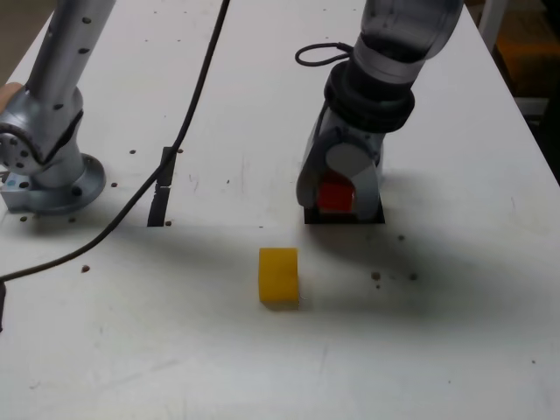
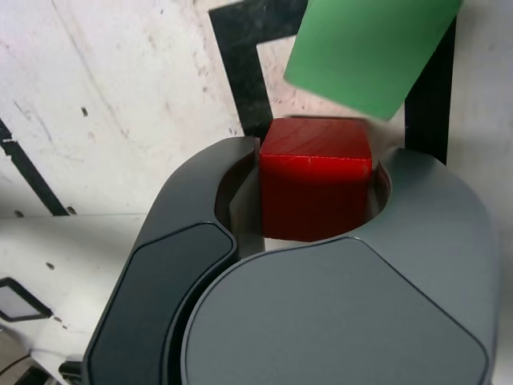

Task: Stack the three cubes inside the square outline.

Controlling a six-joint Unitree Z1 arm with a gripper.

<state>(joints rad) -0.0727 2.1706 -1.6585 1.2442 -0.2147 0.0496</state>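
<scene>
Claw [image 2: 317, 233] closed on the red cube [image 2: 315, 188], poised beside the green cube [image 2: 369, 52] in the square outline [image 2: 240, 64]; second tier in hand, next move needs square alignment before release; yellow cube [image 1: 278, 275] waits on the counter [image 1: 437, 350].

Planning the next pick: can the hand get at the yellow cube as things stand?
Probably not yet: the hand is shut on the red cube. The yellow cube sits alone on open table.

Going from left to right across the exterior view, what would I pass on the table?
Arm base → black tape strip → yellow cube → tool holding the red cube, over the square outline.
</scene>
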